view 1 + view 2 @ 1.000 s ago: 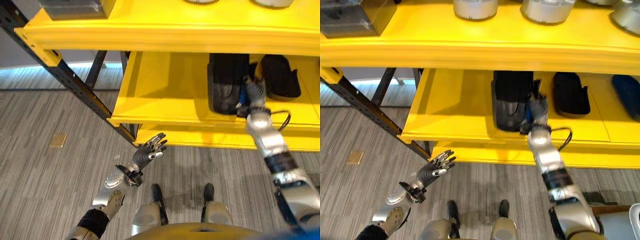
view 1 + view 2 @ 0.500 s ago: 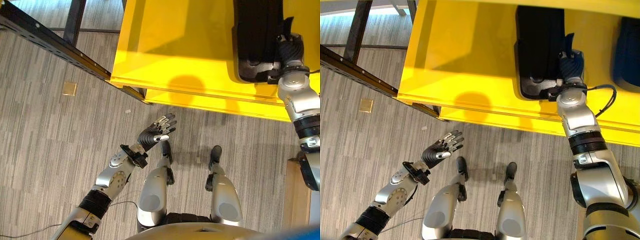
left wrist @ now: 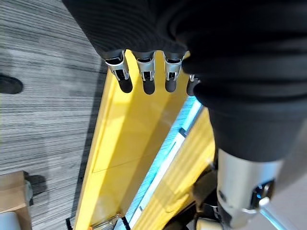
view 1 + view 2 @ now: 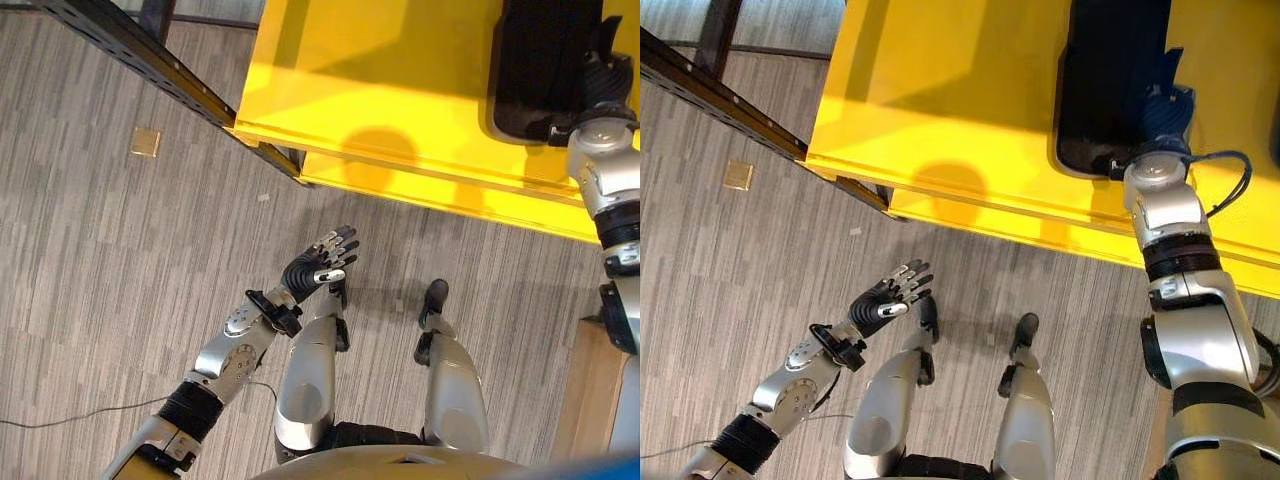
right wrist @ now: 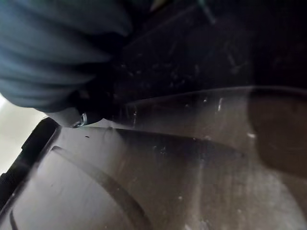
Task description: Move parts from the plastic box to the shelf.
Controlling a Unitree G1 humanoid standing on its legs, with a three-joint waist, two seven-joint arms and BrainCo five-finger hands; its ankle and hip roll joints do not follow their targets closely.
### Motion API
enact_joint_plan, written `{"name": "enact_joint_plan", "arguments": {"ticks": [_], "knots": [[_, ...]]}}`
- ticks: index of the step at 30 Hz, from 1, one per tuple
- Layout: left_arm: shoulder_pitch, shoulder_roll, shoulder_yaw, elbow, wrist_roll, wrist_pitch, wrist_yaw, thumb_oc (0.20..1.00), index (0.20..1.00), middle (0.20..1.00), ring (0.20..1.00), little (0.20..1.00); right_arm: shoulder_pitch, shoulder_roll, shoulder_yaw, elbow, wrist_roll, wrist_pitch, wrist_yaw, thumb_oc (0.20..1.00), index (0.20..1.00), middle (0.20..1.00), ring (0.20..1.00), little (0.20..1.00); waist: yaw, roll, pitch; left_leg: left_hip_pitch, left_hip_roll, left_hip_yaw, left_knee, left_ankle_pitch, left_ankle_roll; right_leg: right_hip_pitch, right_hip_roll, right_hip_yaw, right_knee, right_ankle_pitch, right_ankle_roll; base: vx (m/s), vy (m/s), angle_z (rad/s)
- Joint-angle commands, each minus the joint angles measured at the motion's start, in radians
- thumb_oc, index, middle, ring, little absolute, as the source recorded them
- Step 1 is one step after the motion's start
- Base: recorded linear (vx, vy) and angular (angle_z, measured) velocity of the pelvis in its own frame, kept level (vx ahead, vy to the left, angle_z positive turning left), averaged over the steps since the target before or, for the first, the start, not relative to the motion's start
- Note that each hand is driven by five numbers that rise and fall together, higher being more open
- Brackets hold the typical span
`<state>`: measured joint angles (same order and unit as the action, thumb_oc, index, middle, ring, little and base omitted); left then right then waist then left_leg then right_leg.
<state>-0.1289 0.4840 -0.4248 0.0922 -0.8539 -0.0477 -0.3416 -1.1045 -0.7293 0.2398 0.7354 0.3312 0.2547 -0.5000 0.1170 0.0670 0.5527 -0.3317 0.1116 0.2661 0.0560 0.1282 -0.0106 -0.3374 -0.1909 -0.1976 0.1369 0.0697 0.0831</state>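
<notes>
Resting unchanged: right hand (image 4: pixel 1164 112) against black part (image 4: pixel 1110 75), apparently.

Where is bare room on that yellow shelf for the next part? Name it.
The yellow shelf is bare from its left edge across to the black part. It is crowded at that part, where the right hand rests against its side. The left hand hangs open over the floor, below the shelf's front edge.

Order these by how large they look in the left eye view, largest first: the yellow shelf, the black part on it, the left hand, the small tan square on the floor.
1. yellow shelf
2. black part, partly cut off by the view's edge
3. left hand, which is nearer the camera, so its true rank against the part is unsure
4. small tan square
</notes>
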Motion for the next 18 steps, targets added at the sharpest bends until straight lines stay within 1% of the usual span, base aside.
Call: {"name": "enact_joint_plan", "arguments": {"ticks": [1,7,8,9,13,15,16,18], "knots": [[0.066,0.028,0.0,-0.105,-0.024,-0.013,0.003,1.0,1.0,1.0,1.0,1.0,-0.108,-0.113,0.059,-0.021,0.012,-0.044,-0.057,0.2,0.2,0.2,0.2,0.2,0.013,-0.008,-0.033,-0.044,0.005,-0.111,0.089,-0.084,-0.027,-0.027,0.014,0.019,0.17,-0.14,-0.01,0.05,-0.071,0.0],[0.076,0.042,0.004,-0.107,-0.025,-0.004,-0.001,1.0,1.0,1.0,1.0,1.0,-0.132,-0.146,0.064,-0.001,0.02,-0.033,-0.093,0.2,0.2,0.2,0.2,0.2,0.017,-0.015,-0.033,-0.054,0.01,-0.116,0.099,-0.087,-0.029,-0.044,0.023,0.018,0.205,-0.158,-0.018,0.05,-0.069,0.01],[0.082,0.045,0.009,-0.107,-0.075,0.013,-0.007,1.0,1.0,1.0,1.0,1.0,-0.144,-0.164,0.076,0.016,-0.044,-0.046,-0.09,0.2,0.2,0.2,0.2,0.2,0.02,-0.017,-0.033,-0.058,0.012,-0.12,0.103,-0.087,-0.03,-0.048,0.026,0.017,0.216,-0.163,-0.021,0.06,-0.107,0.01],[0.083,0.043,0.011,-0.104,-0.087,0.013,-0.009,1.0,1.0,1.0,1.0,1.0,-0.148,-0.167,0.079,0.015,-0.026,-0.041,-0.087,0.2,0.2,0.2,0.2,0.2,0.02,-0.019,-0.033,-0.06,0.013,-0.12,0.105,-0.087,-0.03,-0.051,0.027,0.017,0.22,-0.164,-0.021,0.05,-0.108,0.02],[0.097,0.035,0.025,-0.107,-0.061,0.025,-0.022,1.0,1.0,1.0,1.0,1.0,-0.156,-0.183,0.09,0.009,-0.055,-0.018,-0.121,0.2,0.2,0.2,0.2,0.2,0.024,-0.025,-0.033,-0.059,0.018,-0.124,0.107,-0.088,-0.032,-0.051,0.034,0.016,0.23,-0.172,-0.026,0.04,-0.083,0.02],[0.103,0.039,0.028,-0.105,-0.038,0.029,-0.032,1.0,1.0,1.0,1.0,1.0,-0.164,-0.197,0.097,0.013,-0.082,-0.018,-0.136,0.2,0.2,0.2,0.2,0.2,0.026,-0.028,-0.033,-0.059,0.022,-0.125,0.11,-0.087,-0.033,-0.053,0.037,0.014,0.244,-0.178,-0.029,0.06,-0.083,0.02],[0.107,0.042,0.025,-0.103,-0.039,0.03,-0.029,1.0,1.0,1.0,1.0,1.0,-0.172,-0.207,0.1,0.016,-0.082,-0.014,-0.153,0.2,0.2,0.2,0.2,0.2,0.026,-0.029,-0.033,-0.059,0.025,-0.127,0.113,-0.087,-0.034,-0.055,0.039,0.014,0.255,-0.185,-0.033,0.08,-0.098,0.02],[0.109,0.05,0.031,-0.101,-0.041,0.035,-0.036,1.0,1.0,1.0,1.0,1.0,-0.183,-0.221,0.102,0.023,-0.075,-0.014,-0.159,0.2,0.2,0.2,0.2,0.2,0.027,-0.03,-0.033,-0.059,0.028,-0.132,0.117,-0.087,-0.037,-0.058,0.042,0.014,0.269,-0.193,-0.036,0.05,-0.073,0.05]]}}
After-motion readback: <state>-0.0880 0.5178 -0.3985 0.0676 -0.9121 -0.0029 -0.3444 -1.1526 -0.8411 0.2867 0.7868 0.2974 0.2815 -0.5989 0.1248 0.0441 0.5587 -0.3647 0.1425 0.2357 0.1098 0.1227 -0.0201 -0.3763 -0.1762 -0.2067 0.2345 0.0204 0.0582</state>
